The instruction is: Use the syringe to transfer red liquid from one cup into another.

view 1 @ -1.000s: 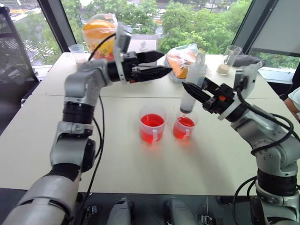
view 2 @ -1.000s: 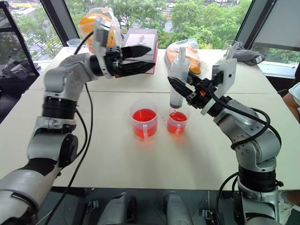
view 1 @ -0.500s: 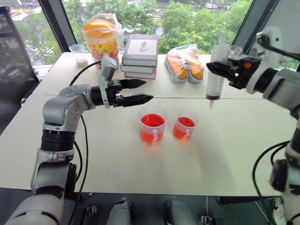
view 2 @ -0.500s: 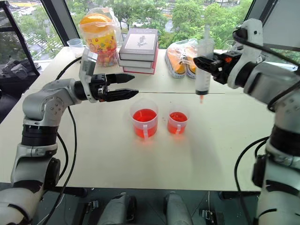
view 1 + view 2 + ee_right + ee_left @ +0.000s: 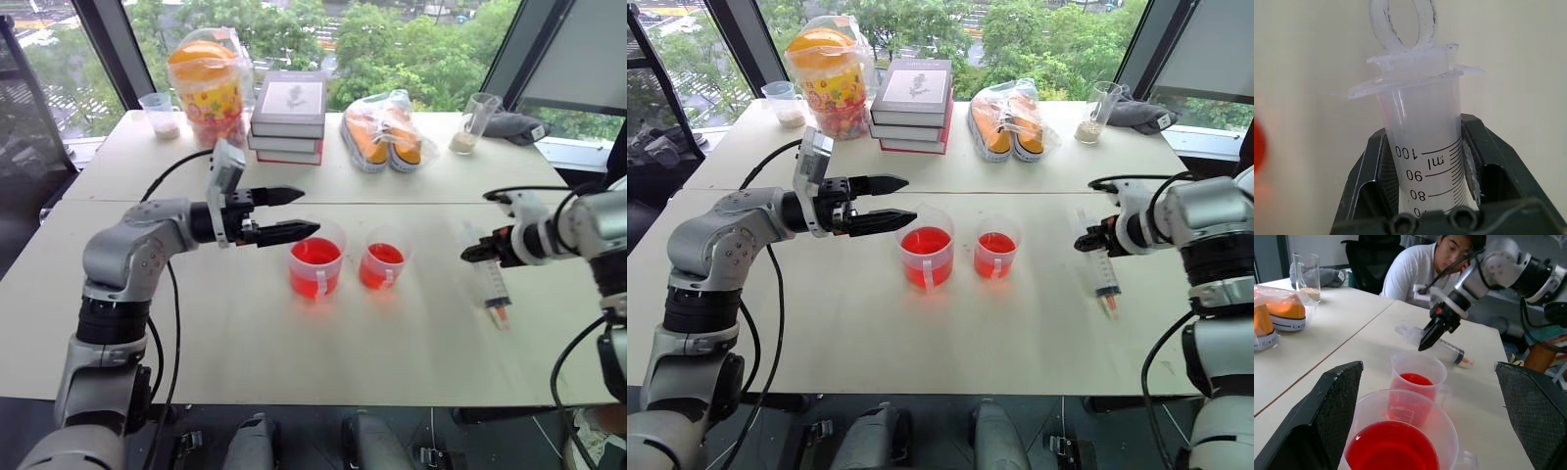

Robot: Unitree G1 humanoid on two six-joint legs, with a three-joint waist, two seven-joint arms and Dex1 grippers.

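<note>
The syringe is held low over the table at the right, its orange-red tip toward the near edge and its plunger pushed in. My right gripper is shut on the barrel's upper end. Red liquid fills the lower part of the wider cup and of the smaller cup beside it, mid-table. My left gripper hovers open and level just left of the wider cup's rim. In the left wrist view its fingers frame both cups, with nothing between them.
At the back stand a stack of books, bagged orange shoes, a snack jar, a small cup with beige contents and a glass tumbler. A person sits past the table's right end.
My right arm swung away from above the smaller cup, right and down, and brought the syringe low over the table. My left gripper sank to the wider cup's rim, still open.
</note>
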